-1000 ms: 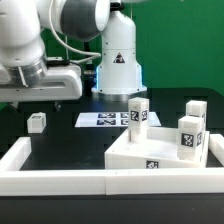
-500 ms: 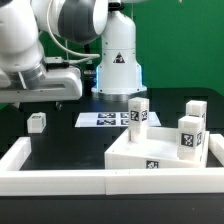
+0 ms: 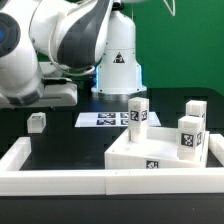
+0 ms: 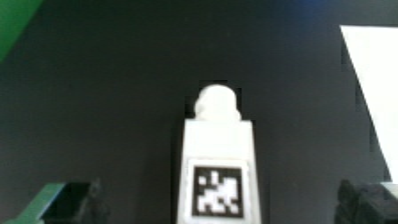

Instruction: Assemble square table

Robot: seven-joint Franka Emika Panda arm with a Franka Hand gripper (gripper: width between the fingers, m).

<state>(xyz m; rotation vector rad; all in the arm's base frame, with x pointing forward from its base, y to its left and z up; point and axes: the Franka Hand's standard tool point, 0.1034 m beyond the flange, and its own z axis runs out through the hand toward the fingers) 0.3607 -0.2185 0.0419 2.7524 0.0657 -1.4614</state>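
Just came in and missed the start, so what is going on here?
A robot arm is putting together a small white table. The tabletop lies flat with three legs standing on it. The fourth leg lies apart on the black table, toward the exterior view's left. The wrist view shows that loose leg between the open jaws of the gripper, which holds nothing yet. The marker board lies behind.

The arm (image 3: 60,45) reaches toward the exterior view's left, its gripper (image 4: 217,200) spread wide, holding nothing.
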